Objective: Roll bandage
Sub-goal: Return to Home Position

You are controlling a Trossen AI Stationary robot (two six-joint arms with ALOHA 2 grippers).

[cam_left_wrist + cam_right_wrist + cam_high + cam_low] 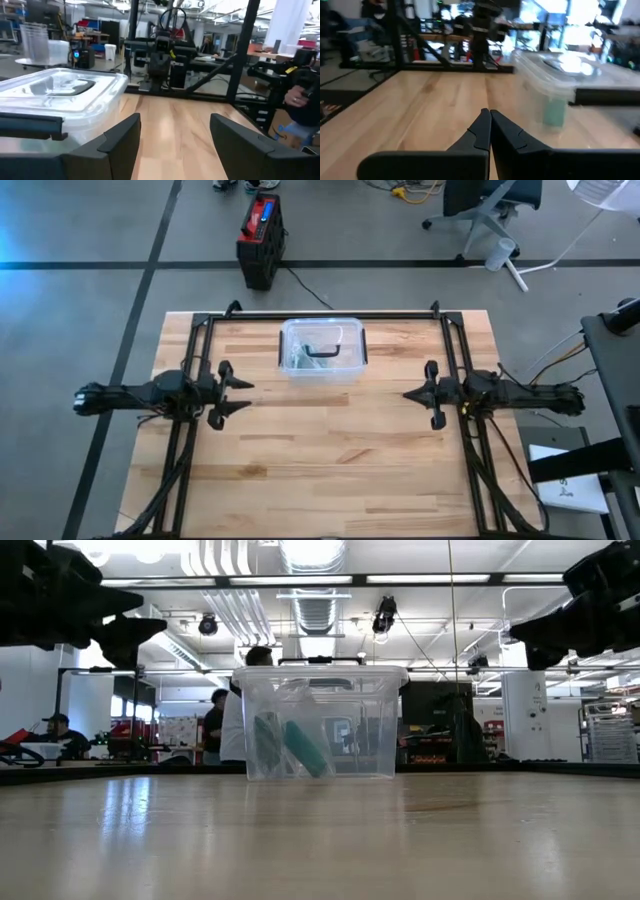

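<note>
A clear lidded plastic box (pixel 322 350) stands with its bottom on the wooden table (pixel 330 470), at the far middle. Through its wall in the low view I see green bandage rolls (pixel 305 748) leaning inside; the right wrist view also shows the green bandage (pixel 554 111). My left gripper (pixel 248 395) hovers at the table's left, pointing level toward the right, open and empty (pixel 175 125). My right gripper (pixel 406 394) hovers at the table's right, pointing level toward the left, its fingers shut on nothing (pixel 490 117). Both are clear of the box.
The box lid carries a dark handle (pixel 322 352). Black frame rails (pixel 320 315) run along the table's far edge and both sides. Bare wood (pixel 330 440) lies between the two grippers and toward the near edge. People stand in the room beyond the table (pixel 232 720).
</note>
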